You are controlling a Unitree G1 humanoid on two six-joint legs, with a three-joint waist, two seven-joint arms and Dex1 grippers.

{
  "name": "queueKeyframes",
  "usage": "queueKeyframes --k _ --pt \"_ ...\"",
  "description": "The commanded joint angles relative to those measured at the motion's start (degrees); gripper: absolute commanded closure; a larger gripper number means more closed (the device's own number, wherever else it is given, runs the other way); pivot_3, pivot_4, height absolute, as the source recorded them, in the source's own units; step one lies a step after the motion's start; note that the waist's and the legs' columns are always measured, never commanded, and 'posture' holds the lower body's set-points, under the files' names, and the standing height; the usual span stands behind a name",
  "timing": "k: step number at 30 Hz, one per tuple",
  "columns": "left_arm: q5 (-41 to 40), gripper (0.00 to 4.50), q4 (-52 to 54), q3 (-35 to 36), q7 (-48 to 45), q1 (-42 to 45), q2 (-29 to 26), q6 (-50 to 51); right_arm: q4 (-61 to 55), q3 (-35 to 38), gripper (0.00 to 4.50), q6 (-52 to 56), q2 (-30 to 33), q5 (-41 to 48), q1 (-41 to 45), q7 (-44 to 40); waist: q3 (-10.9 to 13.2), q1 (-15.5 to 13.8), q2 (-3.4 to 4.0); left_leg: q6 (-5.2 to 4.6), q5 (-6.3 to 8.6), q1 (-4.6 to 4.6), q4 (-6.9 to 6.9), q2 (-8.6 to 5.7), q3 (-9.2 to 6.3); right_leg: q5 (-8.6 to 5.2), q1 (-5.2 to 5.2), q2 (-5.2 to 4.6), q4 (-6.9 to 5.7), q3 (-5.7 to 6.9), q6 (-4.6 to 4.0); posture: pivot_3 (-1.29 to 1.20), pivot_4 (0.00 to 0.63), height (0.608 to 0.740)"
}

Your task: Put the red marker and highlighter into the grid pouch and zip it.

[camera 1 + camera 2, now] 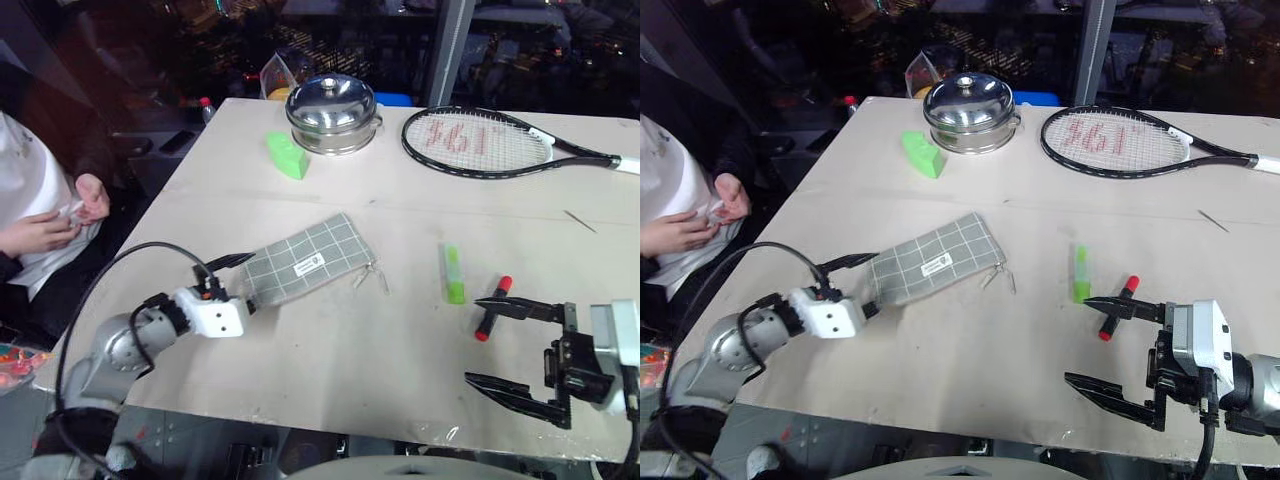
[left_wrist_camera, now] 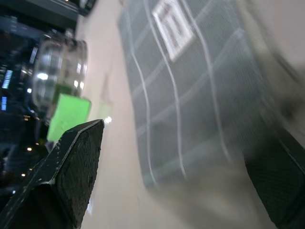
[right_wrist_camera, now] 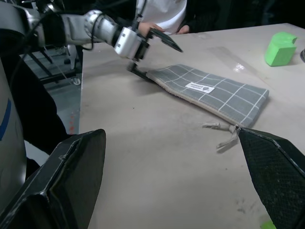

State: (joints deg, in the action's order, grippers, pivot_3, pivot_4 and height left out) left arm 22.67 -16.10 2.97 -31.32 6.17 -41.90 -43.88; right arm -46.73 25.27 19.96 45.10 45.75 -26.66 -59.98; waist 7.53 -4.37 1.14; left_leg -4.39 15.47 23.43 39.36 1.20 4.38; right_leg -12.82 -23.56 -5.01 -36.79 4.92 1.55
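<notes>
The grid pouch [image 1: 305,262] lies flat near the table's middle, white label up, with its zipper pulls [image 3: 224,133] on the side facing my right gripper. My left gripper [image 1: 240,283] is open at the pouch's left end, one finger above the fabric and one low at its edge. In the left wrist view the pouch [image 2: 190,95] lies between the fingers [image 2: 71,167]. The highlighter [image 1: 453,273] lies right of the pouch. The red marker [image 1: 493,308] lies just beyond it, partly behind my right gripper's upper finger. My right gripper [image 1: 473,340] hangs open and empty near the front edge.
A lidded steel pot [image 1: 333,112] and a green wedge block [image 1: 287,155] stand at the back. A tennis racket [image 1: 480,142] lies at the back right. A person's hands [image 1: 45,225] are beside the table's left edge.
</notes>
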Motion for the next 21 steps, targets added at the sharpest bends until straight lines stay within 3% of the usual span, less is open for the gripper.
queueKeyframes --k 1,3,6,10,13,17,21 --pt "3.1 0.07 -2.9 -5.5 1.5 2.6 2.3 1.8 -2.2 -0.2 0.00 -0.8 -0.6 0.5 0.1 1.1 0.0 -0.1 0.01 -0.01 -0.01 0.00 0.00 -0.01 0.02 -0.02 0.04 -0.02 0.00 0.03 0.04 0.00 0.150 0.740" --pt "2.5 0.07 -3.5 -7.4 0.9 4.3 3.5 2.5 -2.4 -0.6 0.00 -0.8 -1.1 0.1 0.4 2.2 0.0 -0.8 0.04 -0.03 -0.01 0.00 0.02 -0.01 0.04 -0.03 0.07 -0.06 0.01 0.06 0.05 0.00 0.150 0.740" --pt "-0.6 0.81 -3.2 -8.9 -1.7 4.4 3.6 3.0 -3.5 -1.4 0.00 -0.6 -1.4 -0.2 0.4 3.9 0.0 -1.3 0.04 -0.09 -0.05 0.10 0.05 -0.01 0.08 -0.06 0.09 -0.21 0.01 0.30 0.10 0.00 0.150 0.740" --pt "-6.6 2.70 -0.8 -8.4 -4.2 3.6 3.3 5.1 -3.8 -4.6 0.00 0.4 -2.2 -2.5 2.3 8.8 0.0 -1.2 -0.08 -0.06 -0.04 0.23 0.07 -0.01 0.09 -0.12 0.08 -0.45 0.04 0.48 0.20 0.00 0.150 0.740" --pt "-15.5 4.20 6.6 -7.5 -8.0 2.4 4.7 12.9 -3.6 -10.2 0.00 3.3 -3.3 -6.4 6.0 15.2 0.0 -0.7 -0.14 -0.09 -0.06 0.26 0.08 -0.01 0.09 -0.13 0.06 -0.45 0.05 0.47 0.22 0.00 0.150 0.740" --pt "-23.9 4.36 19.7 -6.1 -10.2 0.9 6.7 29.5 -0.8 -19.7 0.00 10.1 -4.9 -10.5 16.5 23.2 0.5 1.3 -0.95 -0.20 -0.12 0.37 0.07 0.00 0.10 -0.10 -0.01 -0.42 0.05 0.43 0.14 0.00 0.150 0.740" --pt "-25.0 4.36 27.2 -7.2 -11.0 1.0 7.0 37.9 5.2 -28.0 0.00 23.2 -7.7 -16.2 28.5 34.0 0.7 2.8 -1.24 -0.10 -0.18 0.37 0.02 0.10 0.05 -0.08 -0.03 -0.23 0.04 0.45 0.14 0.00 0.150 0.740"
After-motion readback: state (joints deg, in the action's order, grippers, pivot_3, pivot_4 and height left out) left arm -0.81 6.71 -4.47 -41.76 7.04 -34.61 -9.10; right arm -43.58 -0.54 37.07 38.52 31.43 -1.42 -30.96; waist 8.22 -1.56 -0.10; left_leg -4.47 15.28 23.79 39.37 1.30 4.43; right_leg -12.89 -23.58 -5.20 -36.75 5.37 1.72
